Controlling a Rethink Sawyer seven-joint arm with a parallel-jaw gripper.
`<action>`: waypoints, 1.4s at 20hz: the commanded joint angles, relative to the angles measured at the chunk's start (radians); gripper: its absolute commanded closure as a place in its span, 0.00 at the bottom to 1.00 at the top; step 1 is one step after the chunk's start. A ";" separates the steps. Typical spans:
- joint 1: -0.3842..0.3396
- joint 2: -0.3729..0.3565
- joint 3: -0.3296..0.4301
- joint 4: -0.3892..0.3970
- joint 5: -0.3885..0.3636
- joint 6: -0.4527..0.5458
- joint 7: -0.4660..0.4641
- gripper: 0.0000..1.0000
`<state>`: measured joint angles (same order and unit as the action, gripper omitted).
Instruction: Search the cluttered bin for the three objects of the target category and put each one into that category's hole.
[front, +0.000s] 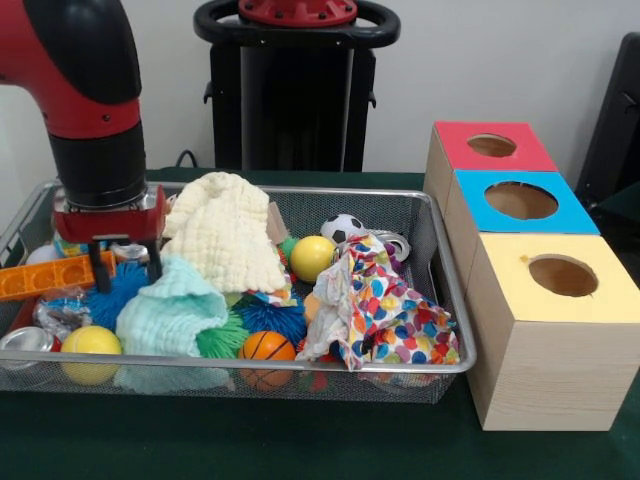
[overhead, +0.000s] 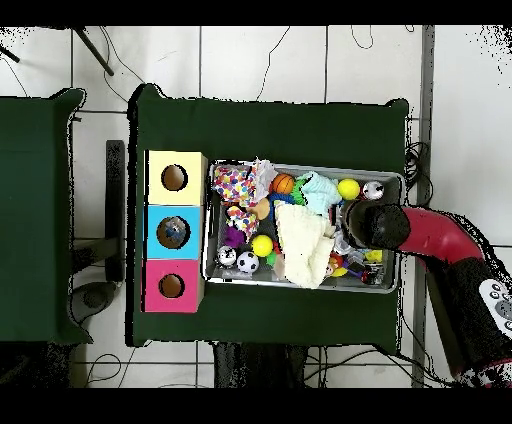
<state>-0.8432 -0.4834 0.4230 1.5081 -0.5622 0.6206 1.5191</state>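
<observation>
My gripper (front: 126, 268) hangs at the left end of the wire bin (front: 440, 290), open, its two black fingers (front: 100, 268) apart just above a blue spiky ball (front: 112, 292). Nothing is held between them. An orange perforated block (front: 48, 276) lies just left of the fingers. Balls in the bin: a yellow one (front: 312, 257) in the middle, another yellow one (front: 90, 342) at the front left, a small basketball (front: 267, 347) and a soccer ball (front: 343, 228). In the overhead view the arm (overhead: 378, 226) covers the gripper.
Three wooden boxes with holes stand right of the bin: red (front: 491, 146), blue (front: 520, 200), yellow (front: 562, 275). A cream cloth (front: 228, 232), a mint cloth (front: 175, 310) and a spotted cloth (front: 385, 312) cover other items. Silver cans (front: 25, 340) lie at the front left.
</observation>
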 joint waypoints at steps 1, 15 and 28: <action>0.040 -0.005 -0.060 -0.127 -0.091 -0.040 0.007 0.00; -0.046 0.030 -0.014 -0.194 -0.054 0.049 -0.127 0.00; -0.042 0.052 -0.021 -0.115 -0.057 0.043 -0.087 0.00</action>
<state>-0.8899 -0.4617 0.3952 1.3456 -0.5968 0.6121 1.5191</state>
